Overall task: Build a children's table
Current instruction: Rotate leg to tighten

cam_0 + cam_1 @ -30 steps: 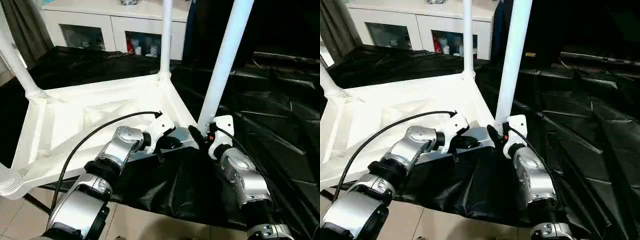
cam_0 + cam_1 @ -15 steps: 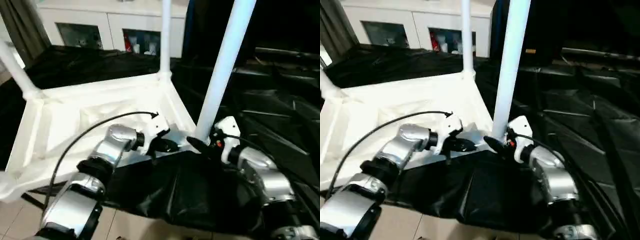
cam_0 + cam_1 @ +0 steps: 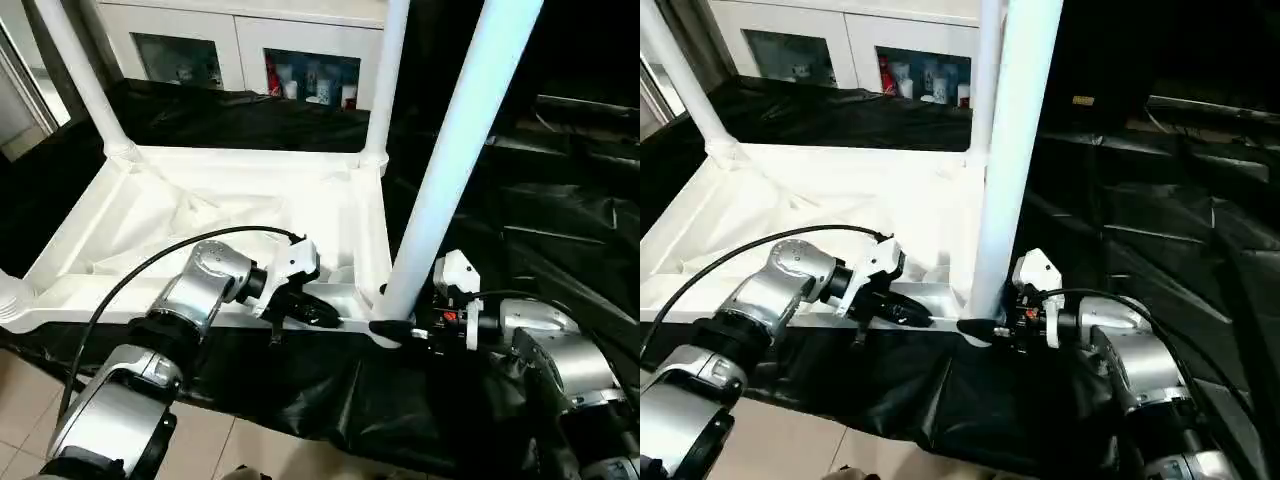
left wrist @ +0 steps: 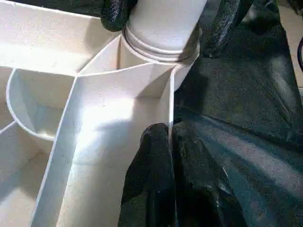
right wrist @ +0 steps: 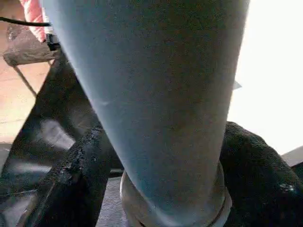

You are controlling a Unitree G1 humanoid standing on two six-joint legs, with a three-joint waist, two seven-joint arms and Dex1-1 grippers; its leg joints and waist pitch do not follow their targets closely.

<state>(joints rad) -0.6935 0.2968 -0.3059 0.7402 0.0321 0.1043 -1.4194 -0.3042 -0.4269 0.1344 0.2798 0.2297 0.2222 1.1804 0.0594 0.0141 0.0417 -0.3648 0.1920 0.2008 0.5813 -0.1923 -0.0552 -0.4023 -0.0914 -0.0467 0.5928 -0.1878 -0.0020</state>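
One white top [image 3: 230,200] lies ribbed side up on a black sheet [image 3: 560,230]. Four legs stand in its corner sockets: the near leg [image 3: 450,160] at the near right corner, a far right leg [image 3: 385,80] and a far left leg [image 3: 85,80]; a fourth leg, mostly out of view, is at the near left. The right claw [image 3: 985,328] grasps the near leg's base, one black finger on each side. The left claw [image 3: 325,315] is clenched, its fingers [image 4: 151,184] pinching the top's near rim just beside that corner. Open sheet spreads to the right. Behind stands a white cabinet [image 3: 250,40] holding small items.
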